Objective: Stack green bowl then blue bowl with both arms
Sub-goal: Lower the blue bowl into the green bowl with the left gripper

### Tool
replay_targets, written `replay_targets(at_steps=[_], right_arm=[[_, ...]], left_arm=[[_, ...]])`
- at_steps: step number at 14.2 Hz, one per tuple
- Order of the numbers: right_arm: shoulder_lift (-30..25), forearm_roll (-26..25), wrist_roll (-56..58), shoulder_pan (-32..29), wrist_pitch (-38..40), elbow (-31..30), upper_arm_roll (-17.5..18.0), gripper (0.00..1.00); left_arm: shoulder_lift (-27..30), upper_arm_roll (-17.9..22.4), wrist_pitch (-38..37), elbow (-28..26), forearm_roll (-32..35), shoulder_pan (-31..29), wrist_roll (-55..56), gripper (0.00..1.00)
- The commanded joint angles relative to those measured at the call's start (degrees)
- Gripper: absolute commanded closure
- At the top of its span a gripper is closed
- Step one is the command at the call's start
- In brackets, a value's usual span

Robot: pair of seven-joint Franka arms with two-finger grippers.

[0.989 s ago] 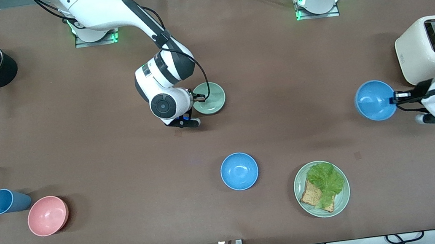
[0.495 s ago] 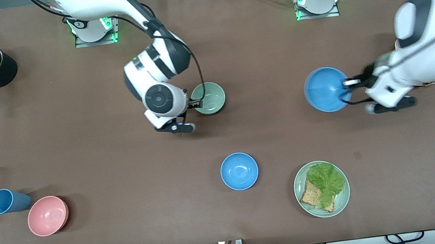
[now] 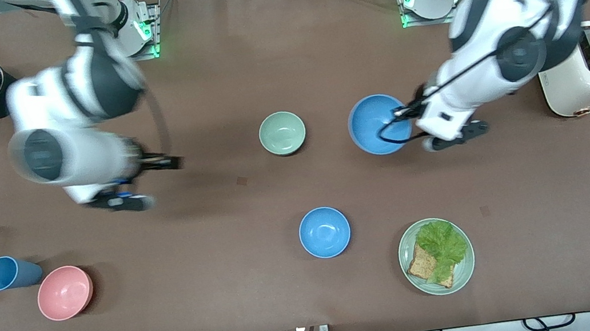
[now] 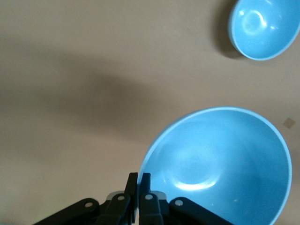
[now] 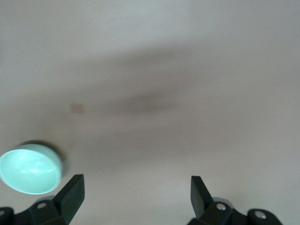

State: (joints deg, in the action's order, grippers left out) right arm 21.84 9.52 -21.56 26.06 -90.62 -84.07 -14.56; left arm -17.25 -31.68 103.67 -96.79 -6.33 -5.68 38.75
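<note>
My left gripper (image 3: 400,112) pinches the rim of the glossy sky-blue bowl (image 3: 378,123), carried at three o'clock of the matte sage-green bowl (image 3: 282,132) for stacking, while my right gripper (image 3: 170,161), wide open and empty, moves away at nine o'clock.

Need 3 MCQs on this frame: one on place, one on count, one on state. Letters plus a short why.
1. Where is the green bowl?
A. on the table, free of both grippers
B. in the right gripper
C. inside the pink bowl

2. How many blue bowls show in the front view?
A. one
B. two
C. three

3. What state is the left gripper in?
A. open over the toaster
B. open over the plate
C. shut on a blue bowl's rim

Answers:
1 A: it sits alone on the table; the right gripper is open and off toward the right arm's end.
2 B: the held blue bowl and the resting blue bowl.
3 C: its fingers pinch the rim.
</note>
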Motion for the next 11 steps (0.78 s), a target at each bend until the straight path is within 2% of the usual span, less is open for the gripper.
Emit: replay_targets(at_steps=[1,5,8,11], right_arm=[[-2.76,-1.61,8.43,-3.37,0.80,-0.92,-3.18,0.00],[-3.90,-2.13,21.62,-4.96,0.80,-0.92,-10.91,0.00],[-5.31,-2.40,24.29,-5.05,0.71,-0.74,-13.64,0.00],[-5.32,-2.48,23.77,-5.31,0.01,0.13,-13.57,0.00]], left_arm=[[-1.81,0.04,3.28,-0.33,-0.88,5.39,5.18,1.00],[-3.84,0.21,8.29,-0.94,-0.09,13.57,15.12,0.99],[-5.41,0.21,14.43,-4.36,4.56,18.14,22.31,0.99],[-9.19,0.30,17.69,-4.73,10.52,21.75,28.55,0.99]])
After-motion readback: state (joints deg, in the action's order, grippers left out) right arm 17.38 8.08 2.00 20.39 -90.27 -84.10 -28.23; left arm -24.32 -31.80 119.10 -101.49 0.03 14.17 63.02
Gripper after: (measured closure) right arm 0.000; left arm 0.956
